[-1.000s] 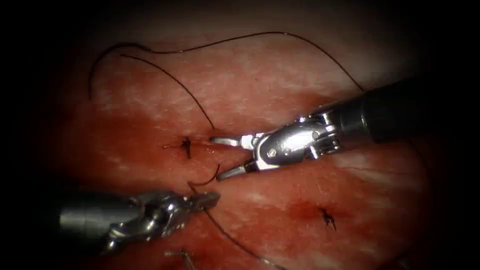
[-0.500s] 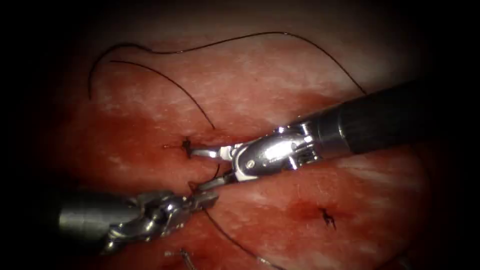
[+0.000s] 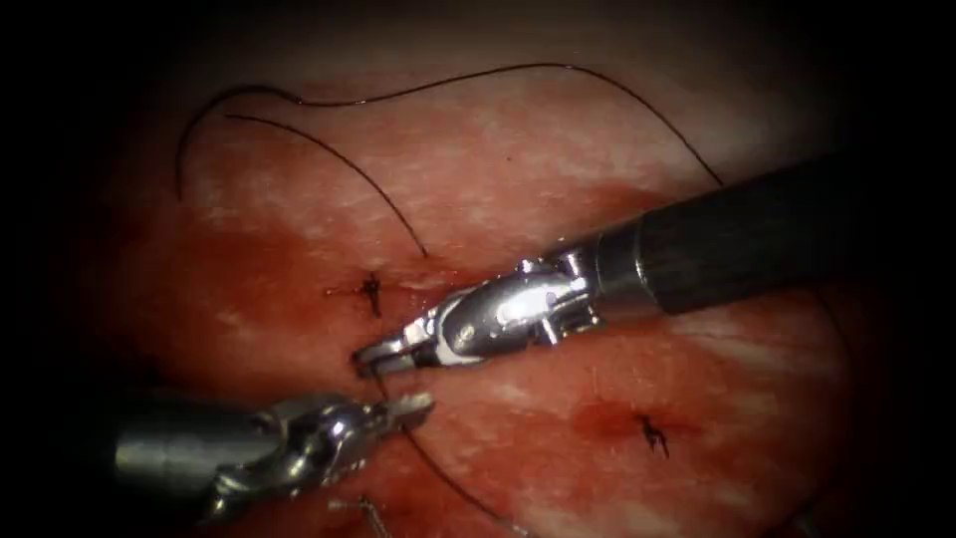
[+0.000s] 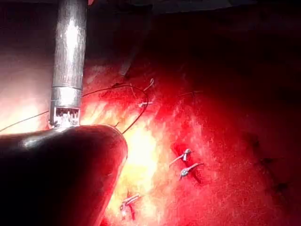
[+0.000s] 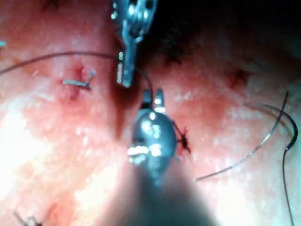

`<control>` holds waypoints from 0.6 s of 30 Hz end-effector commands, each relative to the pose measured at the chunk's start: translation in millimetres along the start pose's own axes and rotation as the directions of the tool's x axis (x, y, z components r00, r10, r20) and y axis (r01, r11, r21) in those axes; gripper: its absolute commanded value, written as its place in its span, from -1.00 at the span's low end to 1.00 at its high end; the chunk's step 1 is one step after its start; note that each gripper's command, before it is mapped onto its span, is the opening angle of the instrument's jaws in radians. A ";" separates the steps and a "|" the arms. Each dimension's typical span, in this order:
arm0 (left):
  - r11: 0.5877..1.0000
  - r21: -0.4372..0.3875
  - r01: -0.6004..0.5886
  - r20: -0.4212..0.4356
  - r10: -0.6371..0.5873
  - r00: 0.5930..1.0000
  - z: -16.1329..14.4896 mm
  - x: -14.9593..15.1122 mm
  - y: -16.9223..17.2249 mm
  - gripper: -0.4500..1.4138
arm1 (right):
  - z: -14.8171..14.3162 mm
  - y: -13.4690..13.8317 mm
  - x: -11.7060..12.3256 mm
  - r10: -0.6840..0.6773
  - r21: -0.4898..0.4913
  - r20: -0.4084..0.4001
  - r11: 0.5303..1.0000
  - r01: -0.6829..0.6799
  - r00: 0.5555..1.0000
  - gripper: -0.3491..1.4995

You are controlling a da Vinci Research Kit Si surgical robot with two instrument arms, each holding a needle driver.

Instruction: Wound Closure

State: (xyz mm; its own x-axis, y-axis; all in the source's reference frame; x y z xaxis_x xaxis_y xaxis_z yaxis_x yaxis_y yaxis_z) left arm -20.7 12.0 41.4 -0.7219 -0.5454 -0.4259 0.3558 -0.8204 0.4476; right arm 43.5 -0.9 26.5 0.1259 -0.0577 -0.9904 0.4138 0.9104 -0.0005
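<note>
My right tool (image 3: 370, 361) comes in from the right and its jaws are shut on the thread, just below the left knot (image 3: 370, 291). My left tool (image 3: 418, 403) lies just below it, jaws shut on the thread (image 3: 448, 476), which trails off down and to the right. In the right wrist view the short dark arc of the thread (image 5: 146, 82) runs between the left tool (image 5: 123, 77) and the right tool (image 5: 153, 96). The needle lies free on the tissue (image 3: 299, 229) at the upper left.
A long loop of thread (image 3: 498, 72) lies across the far tissue and ends at the cut near the left knot. A second knot (image 3: 652, 433) sits at the lower right. Red fluid wets the tissue around the cut. Short cut thread ends (image 4: 186, 165) lie on the tissue.
The right tool, jaws open a second ago, moved down and left over the thread and shut on it. The left tool stayed in place, shut.
</note>
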 end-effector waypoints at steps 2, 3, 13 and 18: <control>1.000 -0.001 0.001 0.000 -0.001 1.000 0.9 0.1 0.3 -1.00 | -0.3 0.8 0.1 0.007 -0.011 0.008 1.000 -0.007 1.000 -1.00; 1.000 -0.004 0.000 0.000 0.000 1.000 0.9 0.0 0.3 -1.00 | -0.5 0.9 0.1 0.008 -0.011 0.007 1.000 -0.008 1.000 -1.00; 0.975 0.137 0.175 0.000 -0.176 0.984 0.4 0.8 -0.4 0.57 | -1.3 2.1 -1.6 0.068 -0.046 0.104 0.997 -0.064 0.992 -1.00; 0.958 0.196 0.210 -0.004 -0.213 0.977 -0.6 2.2 -0.8 0.66 | -2.1 3.4 -3.6 0.150 -0.081 0.123 0.987 -0.141 0.981 -1.00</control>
State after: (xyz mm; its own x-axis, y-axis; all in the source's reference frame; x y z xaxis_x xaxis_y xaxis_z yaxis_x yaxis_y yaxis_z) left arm -21.8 11.4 38.8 -0.7763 -0.3596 -0.5176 0.0667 -0.8635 0.4999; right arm 42.2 3.6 29.2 0.2979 0.0350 -0.9539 0.3120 0.9409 0.1319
